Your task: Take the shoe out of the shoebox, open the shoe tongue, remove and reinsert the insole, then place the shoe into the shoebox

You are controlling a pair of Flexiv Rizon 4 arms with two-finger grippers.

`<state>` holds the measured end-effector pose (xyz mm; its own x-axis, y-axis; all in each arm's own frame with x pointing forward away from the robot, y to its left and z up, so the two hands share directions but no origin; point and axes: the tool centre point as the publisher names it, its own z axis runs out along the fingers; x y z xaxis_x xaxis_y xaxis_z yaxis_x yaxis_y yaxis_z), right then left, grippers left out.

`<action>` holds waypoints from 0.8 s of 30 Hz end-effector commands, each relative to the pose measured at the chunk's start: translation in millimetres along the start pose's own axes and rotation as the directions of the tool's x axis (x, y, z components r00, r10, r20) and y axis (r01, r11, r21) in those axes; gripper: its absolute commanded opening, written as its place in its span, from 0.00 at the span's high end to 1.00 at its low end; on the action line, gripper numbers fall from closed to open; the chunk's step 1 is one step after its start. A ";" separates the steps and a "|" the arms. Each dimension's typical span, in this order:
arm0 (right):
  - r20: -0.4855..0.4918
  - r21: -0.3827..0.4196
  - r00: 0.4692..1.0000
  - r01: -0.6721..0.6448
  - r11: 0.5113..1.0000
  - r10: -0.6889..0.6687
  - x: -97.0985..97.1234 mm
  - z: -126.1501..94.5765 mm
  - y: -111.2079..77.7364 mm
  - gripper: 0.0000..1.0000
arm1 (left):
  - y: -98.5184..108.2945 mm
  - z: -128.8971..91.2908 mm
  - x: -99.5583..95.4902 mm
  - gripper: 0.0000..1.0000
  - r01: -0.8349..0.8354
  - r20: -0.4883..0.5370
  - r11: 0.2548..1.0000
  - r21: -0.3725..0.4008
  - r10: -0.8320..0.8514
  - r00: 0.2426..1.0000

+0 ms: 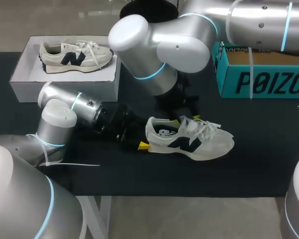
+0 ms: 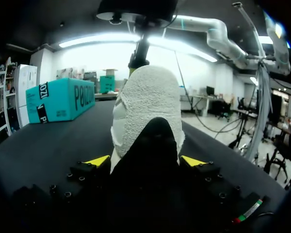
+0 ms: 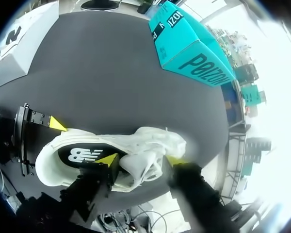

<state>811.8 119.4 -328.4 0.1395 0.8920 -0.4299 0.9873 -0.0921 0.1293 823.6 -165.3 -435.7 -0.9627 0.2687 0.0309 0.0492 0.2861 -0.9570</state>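
Note:
A white sneaker (image 1: 199,144) with a dark side logo lies on the black table, toe to the right. Its dark insole (image 3: 85,154) shows through the opening. My left gripper (image 1: 142,139) sits low at the heel (image 2: 148,107), which stands between its widely spread fingers; I count it open. My right gripper (image 1: 185,119) comes down from above onto the middle of the shoe (image 3: 150,141). One of its fingers is inside the opening and the other outside the laces. That gripper (image 3: 140,160) is shut on the bunched tongue.
A white shoebox (image 1: 20,74) at the back left holds a second, matching sneaker (image 1: 74,55). A teal box (image 1: 259,74) stands at the back right. The table's front edge runs close below the shoe.

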 end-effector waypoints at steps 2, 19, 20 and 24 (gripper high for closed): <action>0.001 0.005 1.000 -0.002 1.000 0.002 -3.6 -0.3 -1.2 1.00 | 1.4 3.0 -0.4 1.00 0.000 0.002 1.000 -0.002 0.000 1.000; -0.008 -0.002 1.000 -0.002 1.000 0.002 -31.1 0.0 7.0 1.00 | 1.4 3.0 -0.4 1.00 0.000 0.002 1.000 -0.002 0.000 1.000; -0.010 -0.003 1.000 -0.001 1.000 0.001 -33.5 0.6 8.0 1.00 | 1.4 3.0 -0.4 1.00 0.000 0.002 1.000 -0.002 0.000 1.000; -0.038 -0.019 0.999 -0.006 1.000 0.005 -48.4 3.1 12.0 1.00 | 1.4 3.0 -0.4 1.00 0.000 0.002 1.000 -0.002 0.000 1.000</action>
<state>820.8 91.0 -312.9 0.1435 0.8904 -0.4320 0.9859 -0.0908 0.1403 823.7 -165.5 -435.6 -0.9627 0.2686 0.0312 0.0488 0.2860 -0.9570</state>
